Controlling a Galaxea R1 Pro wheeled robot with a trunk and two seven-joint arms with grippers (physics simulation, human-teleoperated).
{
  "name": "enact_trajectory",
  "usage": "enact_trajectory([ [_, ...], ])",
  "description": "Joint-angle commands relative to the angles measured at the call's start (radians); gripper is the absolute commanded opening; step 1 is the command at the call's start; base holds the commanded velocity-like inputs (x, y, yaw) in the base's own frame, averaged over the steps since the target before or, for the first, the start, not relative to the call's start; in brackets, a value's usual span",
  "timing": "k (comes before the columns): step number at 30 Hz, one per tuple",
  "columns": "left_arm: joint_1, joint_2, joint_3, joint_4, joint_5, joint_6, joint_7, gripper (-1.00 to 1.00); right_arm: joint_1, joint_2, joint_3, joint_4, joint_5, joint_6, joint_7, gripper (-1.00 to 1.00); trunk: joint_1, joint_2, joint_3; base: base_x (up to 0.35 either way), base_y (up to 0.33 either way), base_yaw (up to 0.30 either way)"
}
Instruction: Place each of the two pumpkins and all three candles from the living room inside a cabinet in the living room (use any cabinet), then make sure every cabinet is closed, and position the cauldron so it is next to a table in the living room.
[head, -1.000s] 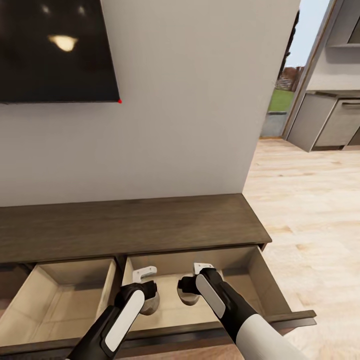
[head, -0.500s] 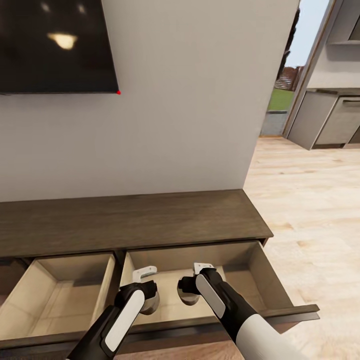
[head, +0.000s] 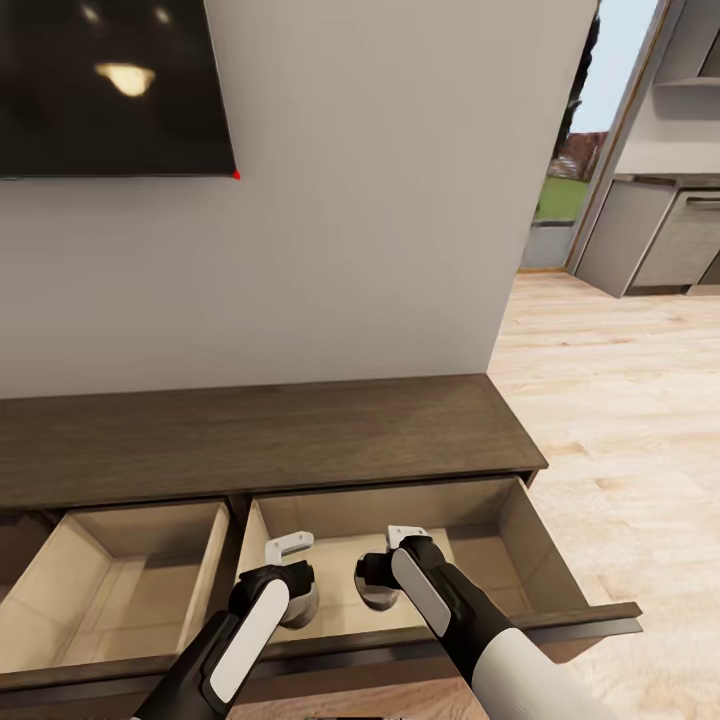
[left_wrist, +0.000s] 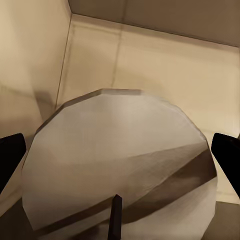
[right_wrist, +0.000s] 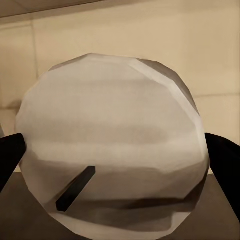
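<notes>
Both arms reach forward and down into the cabinet's (head: 300, 440) open right-hand drawer (head: 470, 560). The left tool (head: 292, 596) grips one candle (left_wrist: 120, 165) at 6 o'clock; just beside it, the right tool (head: 383, 585) clasps another candle (right_wrist: 112, 140).

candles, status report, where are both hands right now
Left hand shut on a candle, right hand shut on a second candle. Both over the open right drawer of the cabinet. Nothing in the way.
</notes>
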Motion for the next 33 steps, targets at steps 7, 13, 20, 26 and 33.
enact_trajectory([
  [7,-0.001,0.000,-0.001,-0.003,0.008,0.000,0.009,-1.00,-0.001,0.000,0.003,-0.001,-0.009,0.000,-0.011,-1.00,0.004,-0.008,-0.004,0.000,0.000,0.000],
  [13,-0.001,0.000,-0.001,-0.003,0.008,0.001,0.008,-1.00,-0.001,0.000,0.003,-0.001,-0.009,0.000,-0.012,-1.00,0.004,-0.008,-0.004,0.000,0.000,0.000],
  [20,0.000,0.000,-0.001,-0.003,0.008,0.001,0.008,-1.00,-0.001,0.000,0.003,-0.001,-0.007,0.000,-0.013,1.00,0.004,-0.008,-0.004,0.000,0.000,0.000],
  [26,0.000,0.000,-0.001,-0.004,0.008,0.000,0.008,1.00,-0.001,0.000,0.003,-0.001,-0.007,0.000,-0.013,1.00,0.004,-0.008,-0.004,0.000,0.000,0.000],
  [33,0.000,0.000,-0.001,-0.003,0.008,-0.001,0.008,1.00,-0.001,0.000,0.003,-0.001,-0.007,0.000,-0.013,1.00,0.004,-0.008,-0.004,0.000,0.000,0.000],
])
